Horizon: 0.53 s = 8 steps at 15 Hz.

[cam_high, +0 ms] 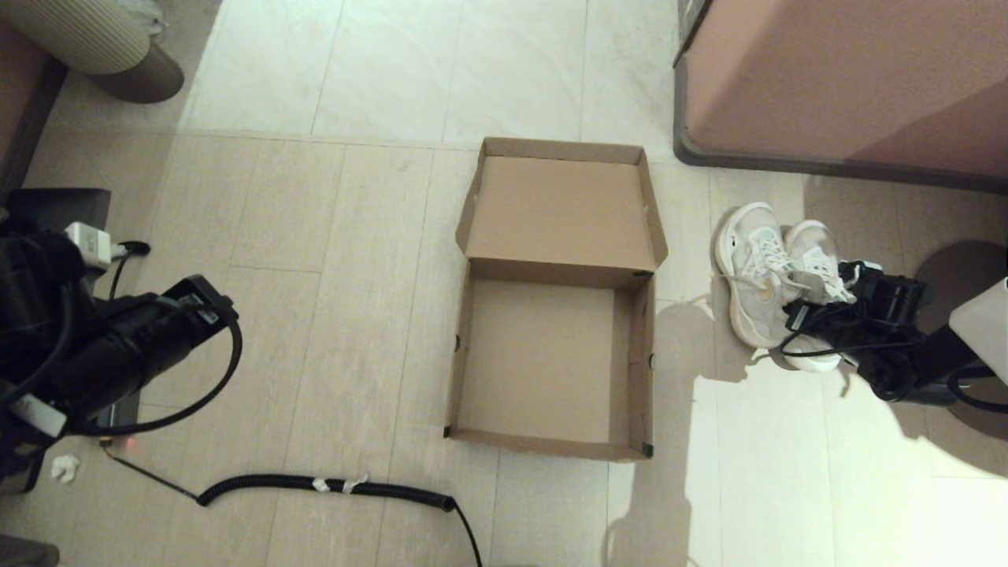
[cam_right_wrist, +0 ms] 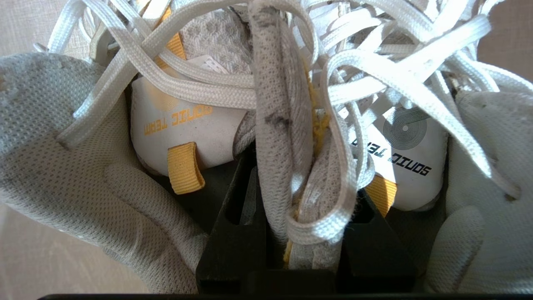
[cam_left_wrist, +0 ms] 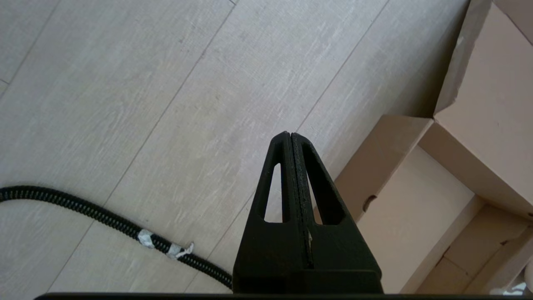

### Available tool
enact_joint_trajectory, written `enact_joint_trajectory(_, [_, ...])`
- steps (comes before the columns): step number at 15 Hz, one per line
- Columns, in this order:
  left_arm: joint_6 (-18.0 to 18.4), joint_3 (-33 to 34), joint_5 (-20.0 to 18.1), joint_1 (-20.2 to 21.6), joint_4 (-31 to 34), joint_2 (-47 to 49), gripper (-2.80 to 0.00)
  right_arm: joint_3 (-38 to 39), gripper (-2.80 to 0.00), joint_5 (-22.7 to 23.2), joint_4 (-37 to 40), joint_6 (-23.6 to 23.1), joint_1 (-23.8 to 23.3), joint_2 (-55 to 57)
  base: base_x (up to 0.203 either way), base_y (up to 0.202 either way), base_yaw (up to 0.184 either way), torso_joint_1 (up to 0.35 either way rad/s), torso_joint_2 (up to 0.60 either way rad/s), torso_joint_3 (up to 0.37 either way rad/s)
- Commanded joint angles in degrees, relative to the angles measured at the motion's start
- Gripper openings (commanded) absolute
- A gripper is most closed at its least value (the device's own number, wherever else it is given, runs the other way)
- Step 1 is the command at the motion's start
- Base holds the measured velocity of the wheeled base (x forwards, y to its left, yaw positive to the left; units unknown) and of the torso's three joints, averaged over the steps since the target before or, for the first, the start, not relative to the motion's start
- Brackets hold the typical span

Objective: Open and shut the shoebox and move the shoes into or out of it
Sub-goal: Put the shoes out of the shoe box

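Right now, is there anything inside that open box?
Nothing shows: the shoebox has a bare cardboard floor, lid flipped back. The shoes stand outside beside it, and the right pincer pinches their inner sides together. The near wall hides a strip of floor.

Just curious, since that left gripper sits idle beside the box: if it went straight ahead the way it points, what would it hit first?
Probably the bare floor. The left gripper, fingers shut, aims down past the shoebox, whose side wall lies just off its line; depth is hard to judge.
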Motion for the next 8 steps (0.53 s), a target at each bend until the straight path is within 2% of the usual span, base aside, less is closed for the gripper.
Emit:
enact_joint_trajectory(1, [-0.12,0.02,-0.07,0.54,-0.19,-0.14,-2.8,0.0,-2.8,0.15,0.63,-0.03,-0.01,-1.05,0.0,0.0,0.0,0.0,0.0,0.0])
enact_joint_trajectory(3, [-0.12,0.02,-0.07,0.54,-0.19,-0.05,-2.8,-0.88,-2.8,0.25,1.87,-0.33,-0.01,-0.41,0.0,0.0,0.0,0.0,0.0,0.0])
enact_joint_trajectory(4, [-0.12,-0.02,-0.07,0.54,-0.19,0.04,-2.8,-1.62,0.0,0.25,2.17,-0.46,-0.01,0.16,0.0,0.0,0.0,0.0,0.0,0.0])
enact_joint_trajectory(8, [-0.2,0.02,-0.16,0.64,-0.28,-0.06,-2.8,-1.85,0.0,0.16,2.37,-0.77,-0.01,0.53,0.0,0.0,0.0,0.0,0.0,0.0])
